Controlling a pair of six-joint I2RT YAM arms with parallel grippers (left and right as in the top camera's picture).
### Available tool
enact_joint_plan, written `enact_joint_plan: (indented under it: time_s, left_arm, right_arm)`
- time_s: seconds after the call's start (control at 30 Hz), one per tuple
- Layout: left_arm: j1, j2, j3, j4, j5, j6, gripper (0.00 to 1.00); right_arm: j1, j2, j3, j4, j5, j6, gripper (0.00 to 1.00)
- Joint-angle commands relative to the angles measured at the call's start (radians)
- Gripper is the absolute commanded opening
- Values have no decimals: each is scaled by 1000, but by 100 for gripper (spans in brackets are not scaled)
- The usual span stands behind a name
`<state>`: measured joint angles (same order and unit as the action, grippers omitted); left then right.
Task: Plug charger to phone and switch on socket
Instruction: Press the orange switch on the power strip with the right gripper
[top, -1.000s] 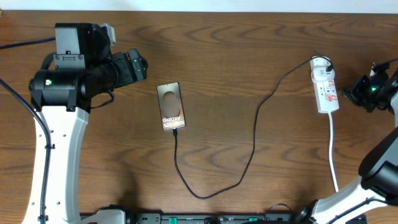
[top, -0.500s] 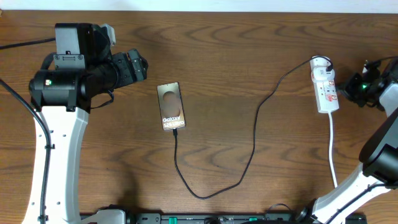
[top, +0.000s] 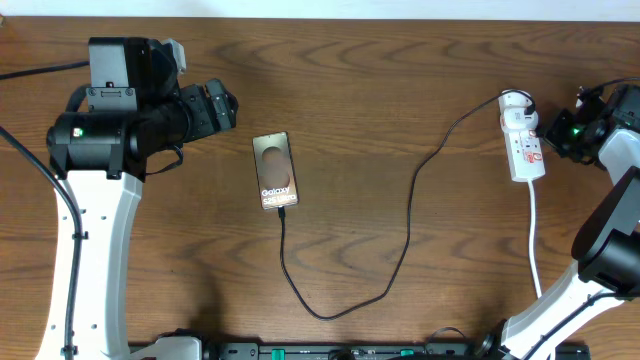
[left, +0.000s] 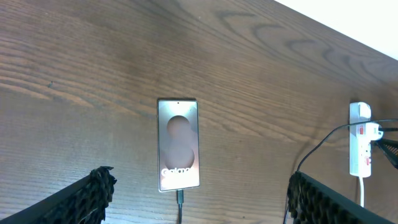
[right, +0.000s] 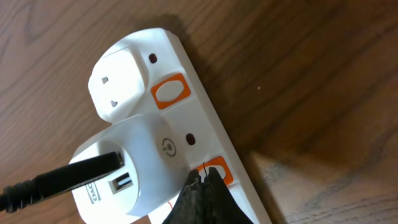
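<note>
At the socket's right edge hangs the right claw (right: 200, 180), tips pressed together.

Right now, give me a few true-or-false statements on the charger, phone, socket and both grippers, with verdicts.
1. The charger is plugged into the bottom edge of the phone. True.
2. The left gripper grips the phone. False: it is open and apart from the phone.
3. The right gripper is shut, its tips at an orange switch on the socket. True.
4. The socket lies beside the left arm. False: it lies by the right gripper.
5. The phone lies screen down. False: its Galaxy lettering faces up.
</note>
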<state>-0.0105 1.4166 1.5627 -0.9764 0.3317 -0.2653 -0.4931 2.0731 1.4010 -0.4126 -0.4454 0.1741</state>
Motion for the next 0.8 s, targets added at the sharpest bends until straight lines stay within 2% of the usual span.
enact_joint_plan:
  time_s: [0.0,0.77]
  left_arm:
    - [-2,3,-7,-3,4,2,91]
    - [-2,3,-7,-3,4,2,91]
  right_arm:
    - [9,42,-4,6,15,-15,1]
    - [73,61,-4,-47,-1,-86,1]
